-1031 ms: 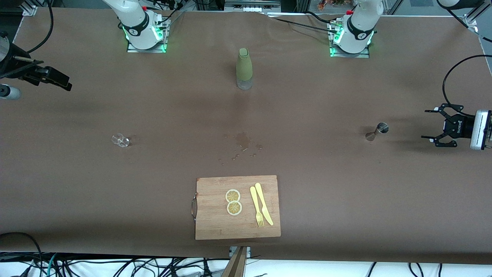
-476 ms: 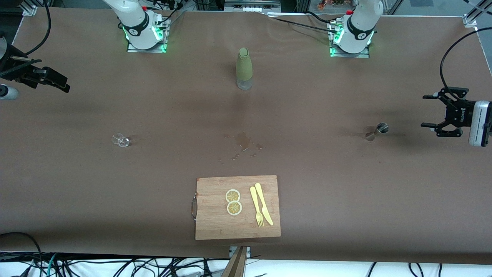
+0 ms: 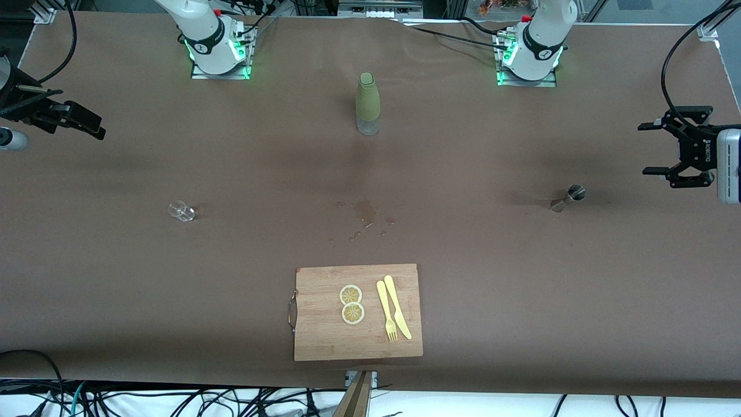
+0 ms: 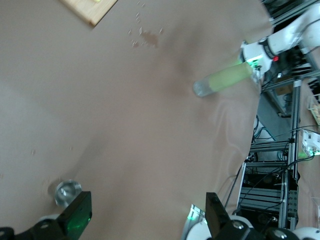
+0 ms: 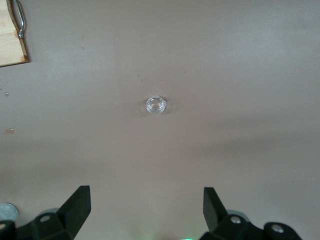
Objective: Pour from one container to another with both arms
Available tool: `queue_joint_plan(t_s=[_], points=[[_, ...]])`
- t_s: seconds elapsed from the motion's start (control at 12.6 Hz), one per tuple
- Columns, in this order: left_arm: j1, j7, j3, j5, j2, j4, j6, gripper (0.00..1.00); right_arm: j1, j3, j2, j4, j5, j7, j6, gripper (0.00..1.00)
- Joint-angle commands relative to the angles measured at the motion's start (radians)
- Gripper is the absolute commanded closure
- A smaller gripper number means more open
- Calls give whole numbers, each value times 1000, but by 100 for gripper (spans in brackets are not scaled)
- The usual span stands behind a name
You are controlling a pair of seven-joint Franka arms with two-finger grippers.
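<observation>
A small clear glass (image 3: 182, 211) (image 5: 155, 105) stands toward the right arm's end of the table. A metal jigger (image 3: 570, 196) (image 4: 66, 192) stands toward the left arm's end. A green bottle (image 3: 367, 103) (image 4: 222, 80) stands upright between the two arm bases. My left gripper (image 3: 645, 148) (image 4: 149, 220) hangs open and empty in the air by the table's end, apart from the jigger. Over the other end of the table, my right gripper (image 3: 95, 127) (image 5: 146, 207) is open and empty, well away from the glass.
A wet spill (image 3: 365, 214) (image 4: 147, 37) marks the middle of the table. Nearer the front camera lies a wooden cutting board (image 3: 324, 336) (image 5: 12, 35) with two lemon slices (image 3: 351, 304), a yellow knife and a yellow fork (image 3: 393, 313).
My left gripper has drawn away from the jigger, shifting toward the bases' side of the table end. The right gripper has barely moved. Glass, jigger and bottle stay put.
</observation>
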Motion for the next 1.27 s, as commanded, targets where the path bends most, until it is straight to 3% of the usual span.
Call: queue_joint_plan(t_s=[0.0, 0.32, 0.87, 0.95, 1.11, 1.19], points=[[-37, -123, -5, 60, -57, -16, 2, 0, -6, 3, 0, 9, 9, -14, 1, 0], [-141, -348, -28, 210, -117, -15, 16, 0, -6, 3, 0, 11, 11, -14, 2, 0], [-298, -738, -16, 317, -155, -4, 14, 0, -6, 3, 2, 9, 13, -14, 2, 0], [-357, -806, 10, 362, -160, -4, 13, 0, -6, 3, 0, 11, 13, -14, 2, 0], [-499, -930, 134, 398, -186, -10, 11, 0, -6, 3, 0, 11, 13, -14, 1, 0], [-497, -971, 130, 401, -198, -18, 17, 0, -6, 3, 2, 9, 13, -14, -1, 0]])
